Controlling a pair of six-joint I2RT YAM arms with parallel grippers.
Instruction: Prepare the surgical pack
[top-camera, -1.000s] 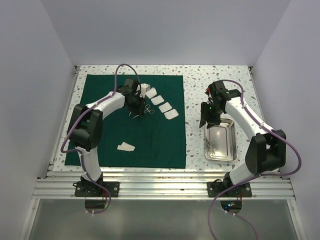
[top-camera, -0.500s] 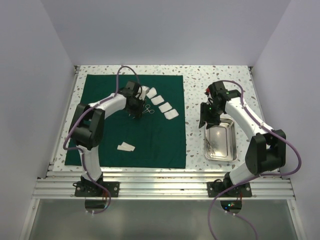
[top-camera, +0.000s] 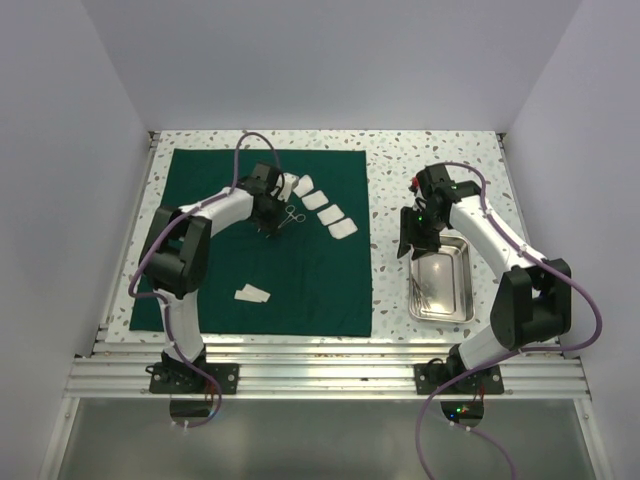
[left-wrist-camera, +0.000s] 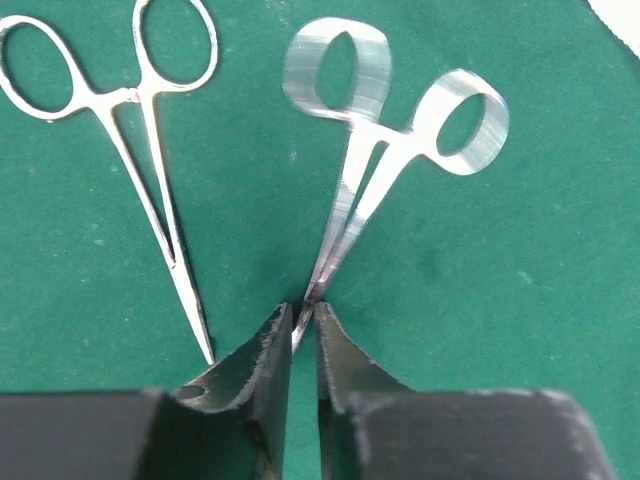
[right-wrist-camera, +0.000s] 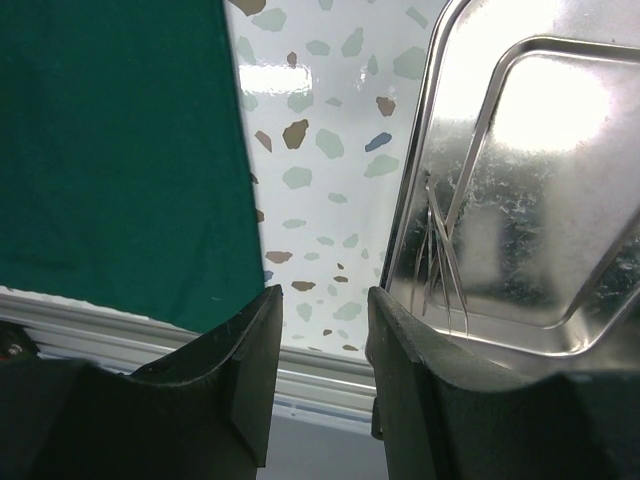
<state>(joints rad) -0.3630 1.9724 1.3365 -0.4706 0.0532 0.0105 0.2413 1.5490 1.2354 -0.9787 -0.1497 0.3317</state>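
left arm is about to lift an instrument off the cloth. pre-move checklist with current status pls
1. Hold: the left gripper is closed on the blurred silvery scissor-like instrument, its tip between the fingers: ok.
2. Hold secure: only the very tip is caught: cannot tell.
3. The second silvery instrument is free of the left gripper: its tip lies right beside one finger: cannot tell.
4. The dark green cloth lies flat underneath: ok.
5. The right gripper is open, empty and away, beside the small steel tray: ok.
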